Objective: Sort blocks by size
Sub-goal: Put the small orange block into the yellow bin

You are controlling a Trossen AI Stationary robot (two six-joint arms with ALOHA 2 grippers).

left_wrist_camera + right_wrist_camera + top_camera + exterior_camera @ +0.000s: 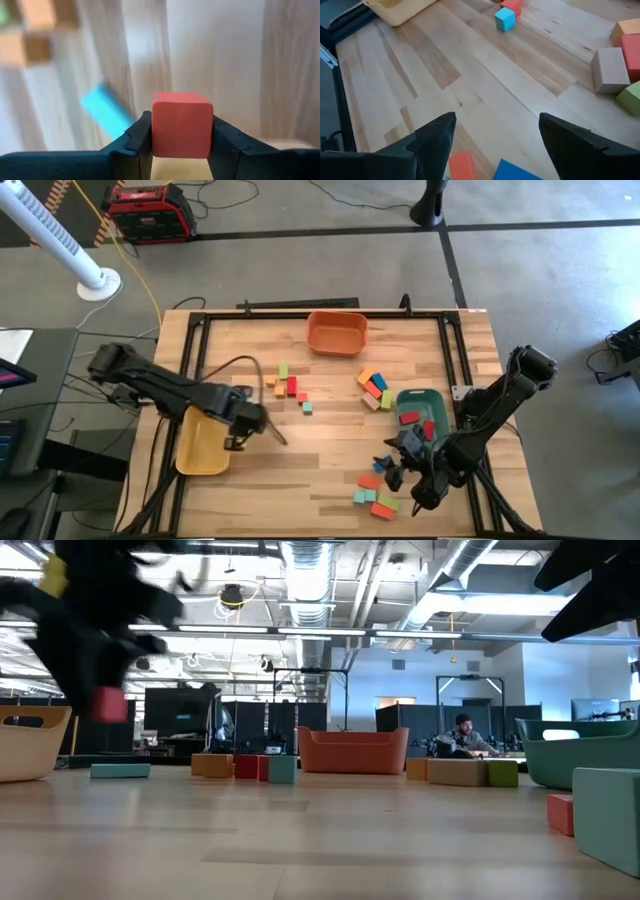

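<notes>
Fingers of my left tool (181, 145) press both sides of a red cube (181, 124), which sits square between them, lifted off the desk (330, 455). From above, that tool (243, 420) hangs at the inner edge of the yellow tray (200, 442) on the desk's left side. A blue block (106, 110) lies on the wood just beyond the cube.

My right tool (495, 132) stands wide apart, holding nothing, high over the front right of the desk (485, 75) above a red block (462, 165) and a blue one (517, 171). From overhead it (395, 463) sits among scattered blocks (377, 498), beside the green tray (425, 412).

More blocks sit in a cluster (290, 388) at mid-desk and another (376, 388) right of centre, near the orange tray (337, 332) at the far edge.
</notes>
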